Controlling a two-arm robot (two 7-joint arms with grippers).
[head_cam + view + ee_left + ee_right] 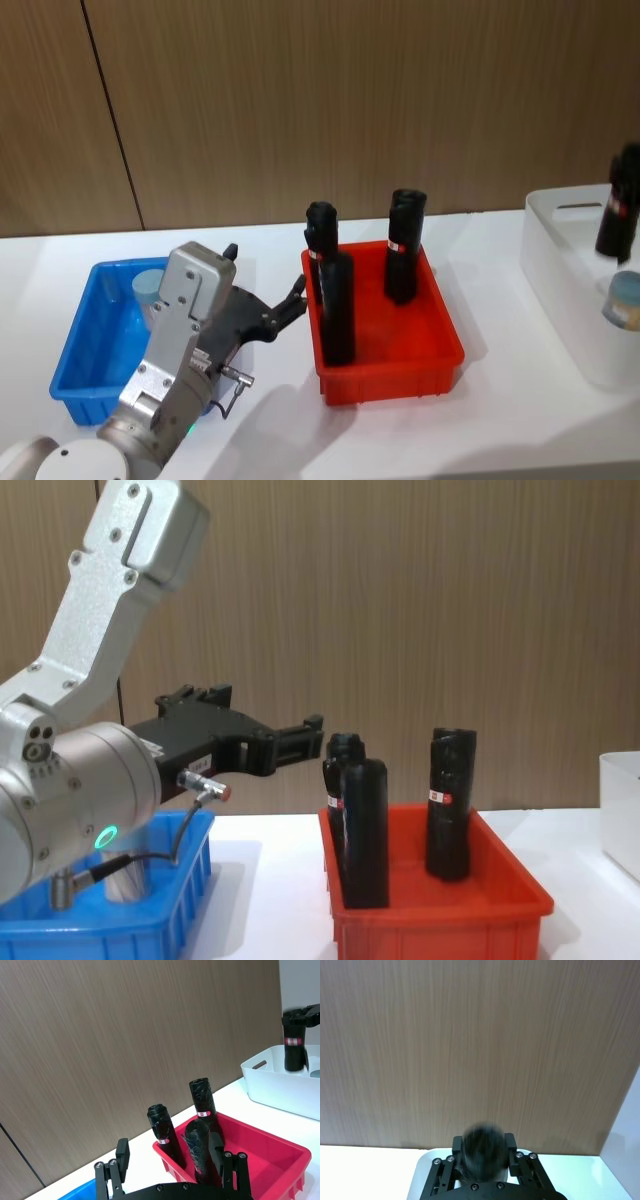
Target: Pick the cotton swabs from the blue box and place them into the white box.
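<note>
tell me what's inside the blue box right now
One cotton swab tub sits in the blue box. The left arm and left gripper cover the box's right part, so anything there is hidden.

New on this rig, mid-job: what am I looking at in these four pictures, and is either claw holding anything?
It is a two-armed robot at a white table. One camera looks down from the head, one across from the chest, and one sits on each wrist. From left to right stand the blue box with one cotton swabs tub, a red bin holding three black rolls, and the white box with a second tub. The left gripper hovers open and empty between blue box and red bin. The right gripper grips a fourth roll over the white box.
</note>
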